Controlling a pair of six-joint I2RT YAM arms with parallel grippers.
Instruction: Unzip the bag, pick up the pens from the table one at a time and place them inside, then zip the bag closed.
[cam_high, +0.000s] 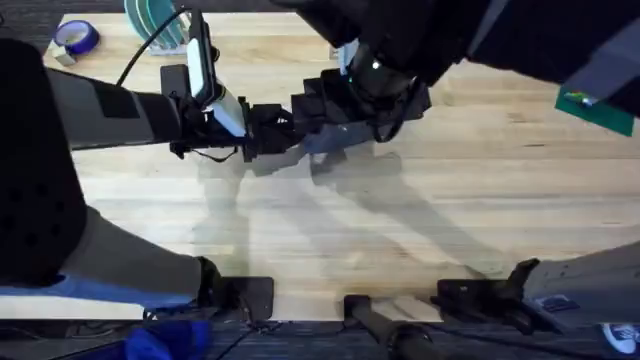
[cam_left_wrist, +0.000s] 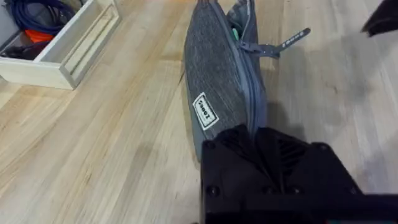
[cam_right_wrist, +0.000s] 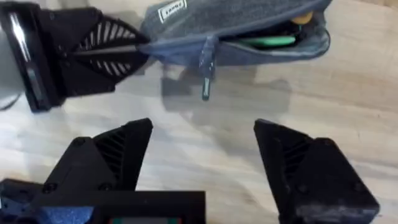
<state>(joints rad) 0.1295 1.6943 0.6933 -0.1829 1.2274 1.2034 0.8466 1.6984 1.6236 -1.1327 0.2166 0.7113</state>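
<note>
Stage: late. Pens already in bag; none visible loose on table (cam_high: 330, 250). Left to do: zip closed.

Bag (cam_left_wrist: 217, 87): grey-blue, upper centre of overhead frame, between the two grippers, on its side. Zipper closed from the held end to about mid-length, open beyond. Pull tab (cam_right_wrist: 207, 84) hanging loose at mid-length, untouched.

Contents: green pen (cam_right_wrist: 267, 41) lying in the open mouth; something orange-yellow just beside it, too little showing to name.

Left gripper (cam_right_wrist: 127, 50): reaching in from left of overhead frame, jaws pinching the closed end of the bag.

Right gripper (cam_right_wrist: 202, 155): jaws spread wide, empty, hovering near the pull tab, apart from it.

White tray box (cam_left_wrist: 68, 46): upper left of left wrist frame, cables inside, well apart from bag.
</note>
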